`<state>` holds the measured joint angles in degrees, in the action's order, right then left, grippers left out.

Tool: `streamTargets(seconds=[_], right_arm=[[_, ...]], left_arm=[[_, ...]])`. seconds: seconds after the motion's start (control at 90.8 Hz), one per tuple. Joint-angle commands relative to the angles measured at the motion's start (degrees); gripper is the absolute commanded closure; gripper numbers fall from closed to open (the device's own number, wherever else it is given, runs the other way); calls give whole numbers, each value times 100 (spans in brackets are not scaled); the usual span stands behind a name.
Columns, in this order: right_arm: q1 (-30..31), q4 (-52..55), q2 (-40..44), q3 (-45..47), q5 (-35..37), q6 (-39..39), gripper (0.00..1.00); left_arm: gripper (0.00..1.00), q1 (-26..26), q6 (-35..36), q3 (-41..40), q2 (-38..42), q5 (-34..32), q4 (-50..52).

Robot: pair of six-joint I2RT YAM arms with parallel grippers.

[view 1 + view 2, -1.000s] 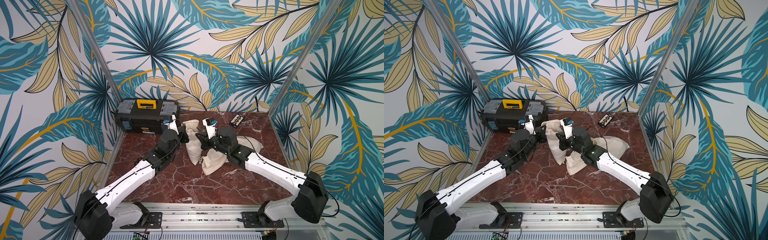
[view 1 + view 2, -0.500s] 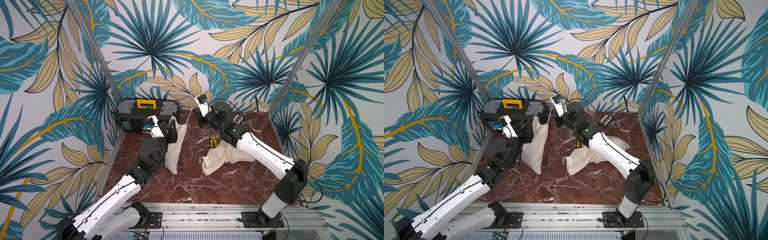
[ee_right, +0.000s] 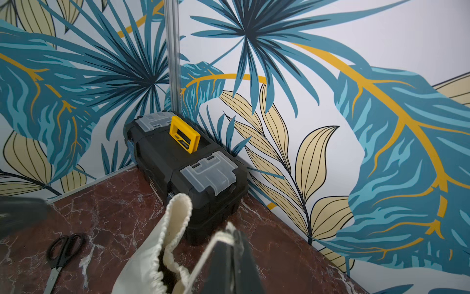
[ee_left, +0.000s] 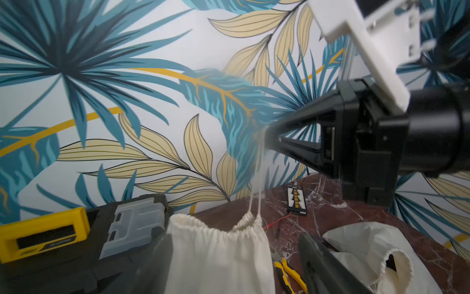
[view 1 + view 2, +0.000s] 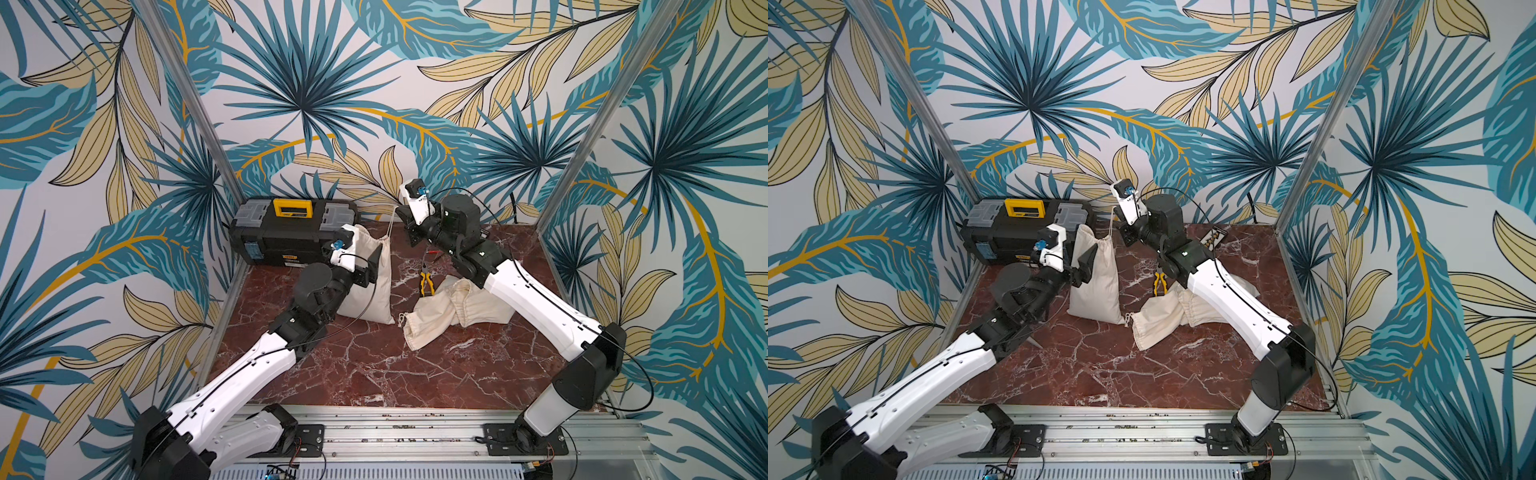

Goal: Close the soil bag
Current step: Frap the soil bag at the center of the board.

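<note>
Cream cloth soil bag [image 5: 368, 291] stands upright on the marble table [image 5: 374, 374] beside the toolbox [image 5: 291, 237], its mouth gathered but not fully shut. The right gripper [image 4: 269, 136] pinches the taut drawstring [image 4: 259, 178]. The left gripper [image 5: 1084, 268] is spread open at the bag's side. I judge more cinching remains.

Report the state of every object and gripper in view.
soil bag: upright, mouth partly gathered, not shut.
drawstring: taut, pulled upward.
right gripper: shut on drawstring.
left gripper: open, fingers either side of soil bag.
toolbox: closed, latches down.
spare bags: lying limp.
pliers: lying flat.
scissors: closed, flat.
</note>
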<state>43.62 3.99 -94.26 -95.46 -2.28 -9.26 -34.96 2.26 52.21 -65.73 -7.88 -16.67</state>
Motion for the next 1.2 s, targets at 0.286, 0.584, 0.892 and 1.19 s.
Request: streamTargets(seconds=[0.286,0.584,0.892,1.19], right_arm=[[2,72,683,389,-326,140,100],[-2,85,885,680,-336,159,100],[-61,-49,1620,1178,1159,-165,100],[-596,-668,3549,2251,2675,35,100]], left_arm=[[26,23,797,923,-1675,523,-1020],[42,15,928,1157,-1788,502,-1058],[75,-2,1193,1122,-2403,-1705,-473],[78,238,1244,1567,-3329,-3767,837]])
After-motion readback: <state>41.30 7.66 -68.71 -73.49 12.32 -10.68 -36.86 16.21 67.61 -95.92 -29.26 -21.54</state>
